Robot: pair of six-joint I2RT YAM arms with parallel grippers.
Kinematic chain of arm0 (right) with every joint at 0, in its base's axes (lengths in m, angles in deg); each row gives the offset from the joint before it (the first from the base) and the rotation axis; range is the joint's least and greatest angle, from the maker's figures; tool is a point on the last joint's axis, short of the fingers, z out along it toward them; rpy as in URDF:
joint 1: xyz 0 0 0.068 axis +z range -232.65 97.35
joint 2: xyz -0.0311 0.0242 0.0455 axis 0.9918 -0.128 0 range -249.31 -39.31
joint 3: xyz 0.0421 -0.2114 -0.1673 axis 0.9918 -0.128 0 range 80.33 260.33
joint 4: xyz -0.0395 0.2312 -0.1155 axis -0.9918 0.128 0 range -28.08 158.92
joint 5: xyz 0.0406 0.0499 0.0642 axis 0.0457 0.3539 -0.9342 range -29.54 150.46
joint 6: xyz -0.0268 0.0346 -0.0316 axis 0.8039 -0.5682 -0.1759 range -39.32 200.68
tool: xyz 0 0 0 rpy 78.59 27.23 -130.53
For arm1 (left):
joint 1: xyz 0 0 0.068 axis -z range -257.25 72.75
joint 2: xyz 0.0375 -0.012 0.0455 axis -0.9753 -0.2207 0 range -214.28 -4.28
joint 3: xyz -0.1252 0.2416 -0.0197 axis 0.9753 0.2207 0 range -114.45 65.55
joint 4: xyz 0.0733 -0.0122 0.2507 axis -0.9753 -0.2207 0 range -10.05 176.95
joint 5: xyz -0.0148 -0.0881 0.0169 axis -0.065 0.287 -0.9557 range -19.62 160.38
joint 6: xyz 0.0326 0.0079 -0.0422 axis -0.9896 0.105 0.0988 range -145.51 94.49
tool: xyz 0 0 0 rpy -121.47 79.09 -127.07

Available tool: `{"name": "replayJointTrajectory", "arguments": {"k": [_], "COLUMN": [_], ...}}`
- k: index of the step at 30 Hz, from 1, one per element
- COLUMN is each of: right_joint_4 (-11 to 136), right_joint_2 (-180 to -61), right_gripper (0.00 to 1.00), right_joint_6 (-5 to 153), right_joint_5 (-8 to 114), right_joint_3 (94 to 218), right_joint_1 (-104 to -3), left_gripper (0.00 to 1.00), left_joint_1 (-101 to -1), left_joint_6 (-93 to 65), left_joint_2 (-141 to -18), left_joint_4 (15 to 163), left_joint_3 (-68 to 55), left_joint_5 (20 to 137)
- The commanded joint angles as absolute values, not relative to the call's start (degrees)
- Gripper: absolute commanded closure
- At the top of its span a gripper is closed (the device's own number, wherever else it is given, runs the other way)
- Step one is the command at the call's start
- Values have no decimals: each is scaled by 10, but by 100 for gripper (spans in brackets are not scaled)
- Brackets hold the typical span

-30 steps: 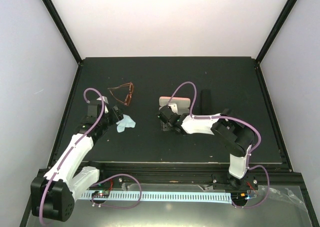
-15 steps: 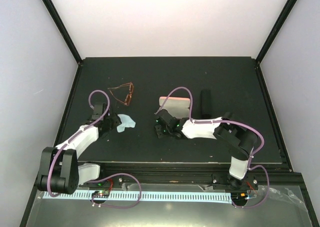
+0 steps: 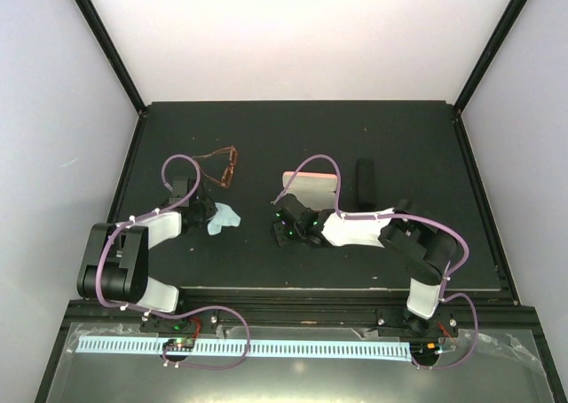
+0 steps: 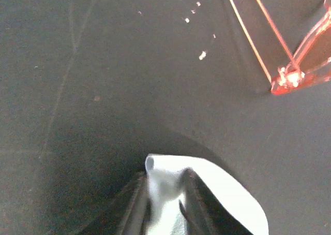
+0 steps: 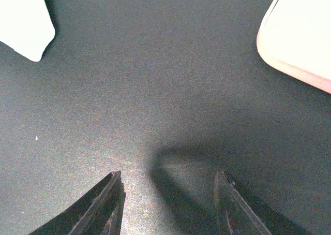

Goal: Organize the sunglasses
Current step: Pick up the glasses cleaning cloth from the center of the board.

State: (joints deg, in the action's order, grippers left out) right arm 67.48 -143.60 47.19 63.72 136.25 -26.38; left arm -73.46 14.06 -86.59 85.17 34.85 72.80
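Left end effector (image 4: 164, 183) pinching light blue cloth (image 4: 227, 196) — seemingly gripping; amber sunglasses (image 4: 292, 79) lying upper right of frame. Right end effector (image 5: 168, 186) hovering open over surface (image 5: 155, 90) — pink case (image 5: 302, 33) upper right.

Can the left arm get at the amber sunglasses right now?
Probably not yet. The sunglasses lie just ahead of the left gripper with nothing between, but its jaws are pinched on the light blue cloth, which it would have to drop first.

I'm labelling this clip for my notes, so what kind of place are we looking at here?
Probably a robot lab test booth: plain white walls framed by black posts, a black table, and the left arm and right arm bolted at its near edge.
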Motion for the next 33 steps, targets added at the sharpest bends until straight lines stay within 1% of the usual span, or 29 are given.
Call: {"name": "replayJointTrajectory", "arguments": {"k": [1, 2, 3, 7, 17, 21, 25, 30, 33], "right_joint_4": [676, 677, 677, 670, 638, 631, 611, 543, 514], "right_joint_2": [-1422, -1421, -1419, -1408, -1342, -1327, -1319, -1308, -1303], "right_gripper": [51, 51, 51, 52, 53, 50, 47, 40, 34], "right_joint_6": [469, 469, 468, 464, 442, 456, 479, 523, 559], "right_joint_5": [643, 644, 645, 651, 693, 675, 630, 562, 548], "right_joint_3": [1376, 1376, 1376, 1370, 1324, 1317, 1307, 1269, 1256], "right_joint_1": [-263, -263, -263, -263, -263, -263, -263, -262, -255], "left_gripper": [90, 96, 98, 99, 98, 98, 99, 98, 98], "left_joint_1": [-739, -740, -738, -736, -711, -689, -663, -636, -624], "left_joint_6": [151, 150, 148, 142, 131, 142, 158, 172, 180], "left_joint_2": [-886, -884, -880, -850, -744, -726, -719, -703, -687], "left_joint_4": [860, 859, 857, 842, 783, 780, 782, 780, 770], "left_joint_3": [324, 323, 323, 324, 309, 309, 312, 311, 306], "left_joint_5": [763, 767, 772, 806, 972, 1016, 1041, 1063, 1080]}}
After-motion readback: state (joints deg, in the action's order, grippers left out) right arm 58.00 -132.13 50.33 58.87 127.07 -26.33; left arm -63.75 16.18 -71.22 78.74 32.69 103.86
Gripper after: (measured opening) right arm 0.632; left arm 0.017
